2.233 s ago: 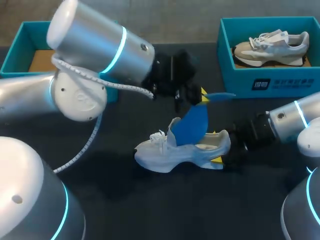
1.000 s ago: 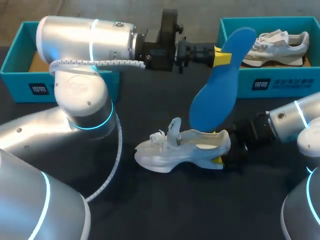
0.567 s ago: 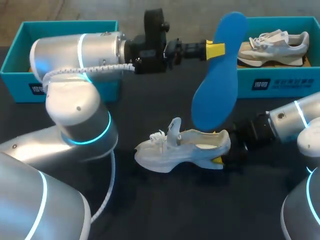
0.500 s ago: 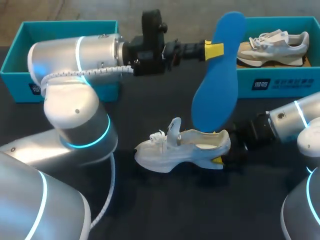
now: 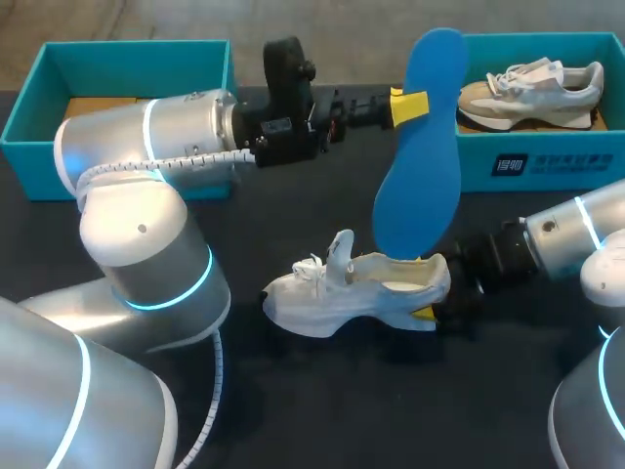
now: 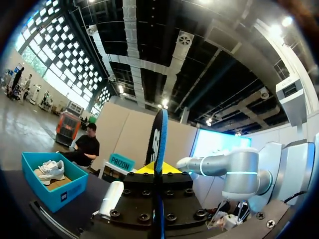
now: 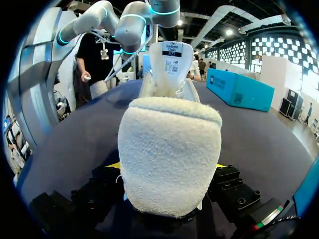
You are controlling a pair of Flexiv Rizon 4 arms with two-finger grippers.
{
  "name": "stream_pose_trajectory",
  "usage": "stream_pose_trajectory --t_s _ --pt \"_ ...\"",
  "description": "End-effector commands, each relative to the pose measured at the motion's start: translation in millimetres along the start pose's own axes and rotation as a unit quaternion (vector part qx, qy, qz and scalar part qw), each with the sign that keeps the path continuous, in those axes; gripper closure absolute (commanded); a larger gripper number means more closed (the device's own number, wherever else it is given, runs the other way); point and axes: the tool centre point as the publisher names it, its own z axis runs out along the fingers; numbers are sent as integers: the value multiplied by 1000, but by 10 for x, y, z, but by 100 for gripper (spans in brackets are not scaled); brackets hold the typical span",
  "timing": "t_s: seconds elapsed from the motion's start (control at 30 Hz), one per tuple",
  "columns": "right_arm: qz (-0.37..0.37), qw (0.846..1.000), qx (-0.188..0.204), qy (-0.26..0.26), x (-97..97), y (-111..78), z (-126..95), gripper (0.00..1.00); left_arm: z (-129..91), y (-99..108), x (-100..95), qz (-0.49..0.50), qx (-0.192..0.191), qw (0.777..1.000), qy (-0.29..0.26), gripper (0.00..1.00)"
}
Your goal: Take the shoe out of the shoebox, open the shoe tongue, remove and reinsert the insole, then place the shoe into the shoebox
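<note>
A white shoe [image 5: 342,293] stands upright on the dark table [image 5: 293,410], tongue [image 5: 340,252] raised. My right gripper [image 5: 422,288] is shut on its heel; in the right wrist view the fuzzy heel [image 7: 169,149] fills the space between the fingers and the tongue [image 7: 171,64] stands ahead. My left gripper [image 5: 408,106] is shut on the upper part of a blue insole [image 5: 420,166], which hangs nearly upright, its lower end just above the shoe's opening. The left wrist view shows the insole [image 6: 158,139] edge-on between the yellow tips.
A teal shoebox [image 5: 527,161] at the back right holds a second, beige and white shoe [image 5: 532,86]. Another teal shoebox [image 5: 39,107] sits at the back left, behind my left arm [image 5: 146,147]. The left arm spans the back middle of the table.
My left gripper has shifted left and swung the insole's top leftward, so it stands more upright; its lower end stays over the shoe. The right gripper and shoe have not moved.
</note>
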Motion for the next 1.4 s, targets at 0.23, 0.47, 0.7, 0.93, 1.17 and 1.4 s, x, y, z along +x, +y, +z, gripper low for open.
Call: stream_pose_trajectory --t_s 0.23,0.47,0.7,0.93,1.17,1.4 --pt "0 1000 2 0 -10 -53 35 100 22 26 5 1 7 1000 -1 100" --pt "0 1000 2 0 -10 -53 35 100 22 26 5 1 7 1000 -1 100" --pt "0 1000 2 0 -10 -53 35 100 34 14 11 0 12 1000 -6 100" --pt "0 1000 2 0 -10 -53 35 100 42 -157 110 -84 44 995 -10 100" --pt "0 1000 2 0 -10 -53 35 100 92 -297 276 -196 59 979 -25 100" --pt "0 1000 2 0 -10 -53 35 100 90 -394 495 -268 27 962 -40 100"
